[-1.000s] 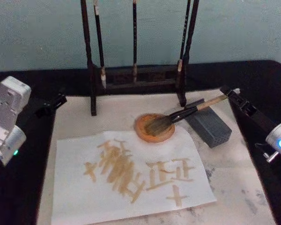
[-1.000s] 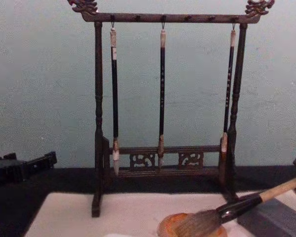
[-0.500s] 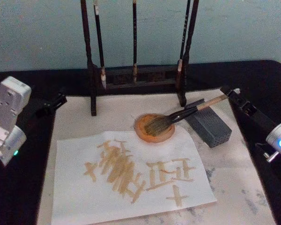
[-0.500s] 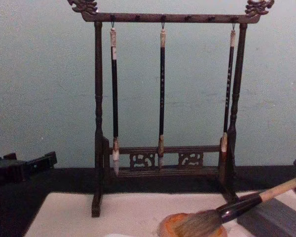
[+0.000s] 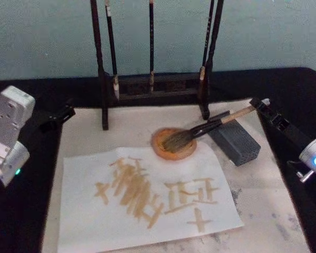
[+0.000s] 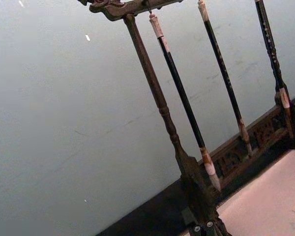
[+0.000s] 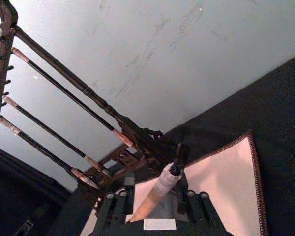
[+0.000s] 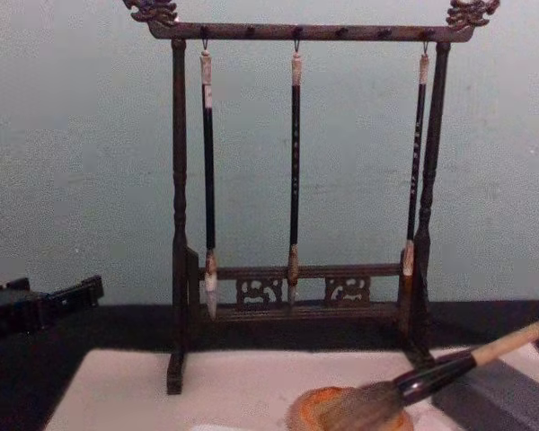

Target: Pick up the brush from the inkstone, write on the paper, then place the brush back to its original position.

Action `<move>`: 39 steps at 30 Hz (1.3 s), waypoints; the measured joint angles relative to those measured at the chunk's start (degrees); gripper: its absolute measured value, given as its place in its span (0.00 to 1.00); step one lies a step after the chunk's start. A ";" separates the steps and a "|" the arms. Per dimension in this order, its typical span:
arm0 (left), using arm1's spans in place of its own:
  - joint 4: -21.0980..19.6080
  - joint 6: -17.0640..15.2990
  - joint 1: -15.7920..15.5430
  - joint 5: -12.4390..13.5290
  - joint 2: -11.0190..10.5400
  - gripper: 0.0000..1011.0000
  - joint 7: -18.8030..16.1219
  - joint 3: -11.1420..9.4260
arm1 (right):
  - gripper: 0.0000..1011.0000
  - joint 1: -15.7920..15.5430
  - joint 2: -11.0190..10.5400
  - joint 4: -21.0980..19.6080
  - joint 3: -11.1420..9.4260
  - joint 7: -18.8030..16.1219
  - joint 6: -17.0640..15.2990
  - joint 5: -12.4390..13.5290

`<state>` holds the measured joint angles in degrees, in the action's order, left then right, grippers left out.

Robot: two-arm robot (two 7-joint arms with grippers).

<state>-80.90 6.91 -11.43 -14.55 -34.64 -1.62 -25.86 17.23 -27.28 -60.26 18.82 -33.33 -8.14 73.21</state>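
Black table (image 5: pixel 37 89), white felt mat (image 5: pixel 131 126): nothing, the right gripper's jaws possibly aside, has shifted since the earlier frames. Brush (image 5: pixel 200 130), tan wooden handle and bushy bristles, rests on the round orange inkstone (image 5: pixel 160 150), handle end between the jaws of the outstretched right gripper (image 5: pixel 262 104); whether they clamp cannot be told. Paper (image 5: pixel 84 211), flat with tan strokes, lies beyond the inkstone from those jaws; left gripper (image 5: pixel 60 114) is parked beside the mat, jaws open.

You get no readable text, label or number. Paper (image 5: pixel 84 221), in front of inkstone (image 5: pixel 159 149): tan brush strokes (image 5: pixel 139 190), character-like, crosses among them, none legible. Hanging brushes (image 8: pixel 295 153) behind inkstone: faint shaft marks, too small to read.
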 joint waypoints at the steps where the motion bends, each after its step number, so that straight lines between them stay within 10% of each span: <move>1: 0.00 0.00 0.00 0.00 0.00 0.99 0.00 0.00 | 0.50 -0.01 0.00 -0.02 -0.01 0.00 0.00 0.00; 10: 0.00 0.00 0.00 0.00 0.00 0.99 0.00 0.00 | 0.23 -0.04 0.00 -0.03 -0.02 0.00 0.00 0.03; 39: 0.00 0.00 0.00 0.00 0.00 0.99 0.00 0.00 | 0.17 -0.36 -0.96 -2.83 0.36 -3.00 -0.23 1.39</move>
<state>-80.90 6.91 -11.43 -14.55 -34.65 -1.62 -25.86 16.87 -28.25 -63.09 19.18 -36.33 -8.37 74.61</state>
